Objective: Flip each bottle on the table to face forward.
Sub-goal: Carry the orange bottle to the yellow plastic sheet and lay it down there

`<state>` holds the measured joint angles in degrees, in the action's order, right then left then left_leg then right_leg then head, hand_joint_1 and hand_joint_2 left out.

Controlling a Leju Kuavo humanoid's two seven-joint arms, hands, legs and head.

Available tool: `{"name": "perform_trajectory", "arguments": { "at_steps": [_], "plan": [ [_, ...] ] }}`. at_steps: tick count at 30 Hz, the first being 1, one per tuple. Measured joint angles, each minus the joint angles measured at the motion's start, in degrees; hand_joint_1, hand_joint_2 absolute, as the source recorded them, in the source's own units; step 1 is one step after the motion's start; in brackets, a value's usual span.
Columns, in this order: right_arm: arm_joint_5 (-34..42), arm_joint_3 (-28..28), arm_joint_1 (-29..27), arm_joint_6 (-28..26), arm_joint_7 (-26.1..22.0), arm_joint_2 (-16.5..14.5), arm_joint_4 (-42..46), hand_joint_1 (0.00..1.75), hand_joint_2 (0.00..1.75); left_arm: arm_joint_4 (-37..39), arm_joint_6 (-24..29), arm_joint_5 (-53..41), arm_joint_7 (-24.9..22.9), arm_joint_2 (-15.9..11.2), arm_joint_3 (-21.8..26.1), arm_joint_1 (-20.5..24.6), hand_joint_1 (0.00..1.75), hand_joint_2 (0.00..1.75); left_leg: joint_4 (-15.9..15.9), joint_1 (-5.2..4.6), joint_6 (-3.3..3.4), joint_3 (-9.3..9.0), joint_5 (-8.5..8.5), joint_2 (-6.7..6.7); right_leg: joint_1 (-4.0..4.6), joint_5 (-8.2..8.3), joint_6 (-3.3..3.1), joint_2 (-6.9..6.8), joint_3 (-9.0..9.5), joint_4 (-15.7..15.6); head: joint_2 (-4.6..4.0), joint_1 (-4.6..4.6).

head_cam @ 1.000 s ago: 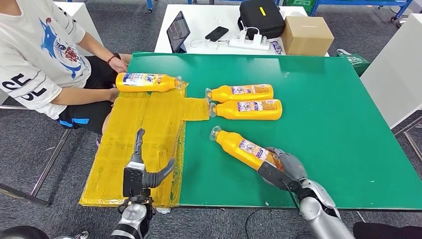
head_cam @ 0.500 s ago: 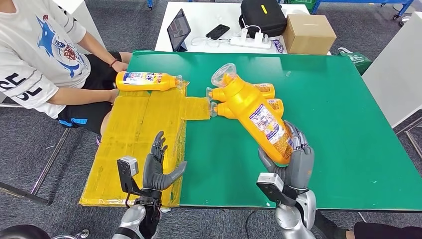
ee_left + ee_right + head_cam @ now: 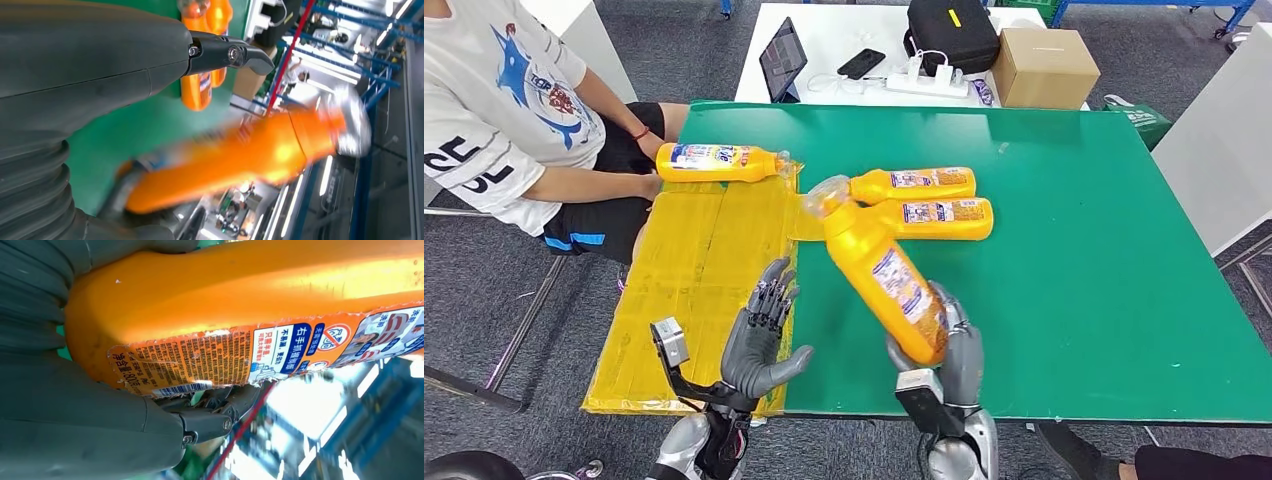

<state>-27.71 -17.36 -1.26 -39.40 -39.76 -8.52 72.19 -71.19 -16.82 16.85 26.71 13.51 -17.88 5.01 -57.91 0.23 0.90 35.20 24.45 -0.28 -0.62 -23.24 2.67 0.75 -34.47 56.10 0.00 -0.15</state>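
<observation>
Head view shows the right hand holding one orange bottle by its bottom end, lifted off the green table and tilted, with its clear cap pointing up and away toward the far side. The right wrist view shows the small print and barcode side of the label turned toward that hand. I think this bottle is in the middle of its flip and is not yet set down. Two more orange bottles lie side by side on the green table just behind it, back labels up, so they still need flipping. A fourth bottle lies on the yellow taped mat near a seated person, front label up. The left hand is raised over the edge of the mat, holding nothing, fingers apart and palm turned toward the lifted bottle, perhaps ready to help.
</observation>
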Motion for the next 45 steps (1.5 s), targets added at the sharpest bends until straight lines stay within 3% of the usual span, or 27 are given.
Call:
{"name": "perform_trajectory", "arguments": {
  "at_steps": [12, 24, 32, 45],
  "plan": [
    [1.1, -7.1, 1.5, 0.0, 0.0, -0.9, -6.9, 1.75, 1.75, -0.4, -0.2, -0.1, -0.4, -0.9, -1.5, -0.2, 0.00, 1.75, 0.0, -0.03, 0.00, 0.08, -0.01, 0.00, -0.02, 0.00, 0.00, 0.00, -0.07, 0.0, 0.00, 0.01],
    [-15.6, -7.7, 1.8, -0.8, -0.1, -5.5, -8.1, 1.75, 1.75, 3.7, 4.4, -0.5, -3.1, -0.8, -2.4, 0.9, 0.00, 1.75, 0.0, -0.01, -0.01, 0.12, -0.01, 0.00, -0.01, 0.00, -0.01, -0.01, -0.17, 0.0, 0.00, 0.01],
    [-19.3, -6.4, 1.0, -0.8, 0.1, -6.6, -7.2, 1.75, 1.75, 5.5, 4.6, 1.0, -4.1, -0.7, -2.5, 1.4, 0.00, 1.75, 0.0, -0.03, -0.01, 0.13, -0.01, 0.01, -0.03, 0.00, -0.01, -0.01, -0.17, 0.0, 0.00, 0.02],
    [-19.1, -6.9, 2.2, -0.8, 0.0, -6.7, -10.6, 1.75, 1.75, 7.8, -3.9, 17.3, -7.3, -0.6, -1.8, 1.9, 0.00, 1.75, 0.0, -0.02, -0.01, 0.13, -0.01, 0.01, -0.02, 0.00, -0.01, -0.01, -0.16, 0.0, 0.00, 0.03]
  ]
}}
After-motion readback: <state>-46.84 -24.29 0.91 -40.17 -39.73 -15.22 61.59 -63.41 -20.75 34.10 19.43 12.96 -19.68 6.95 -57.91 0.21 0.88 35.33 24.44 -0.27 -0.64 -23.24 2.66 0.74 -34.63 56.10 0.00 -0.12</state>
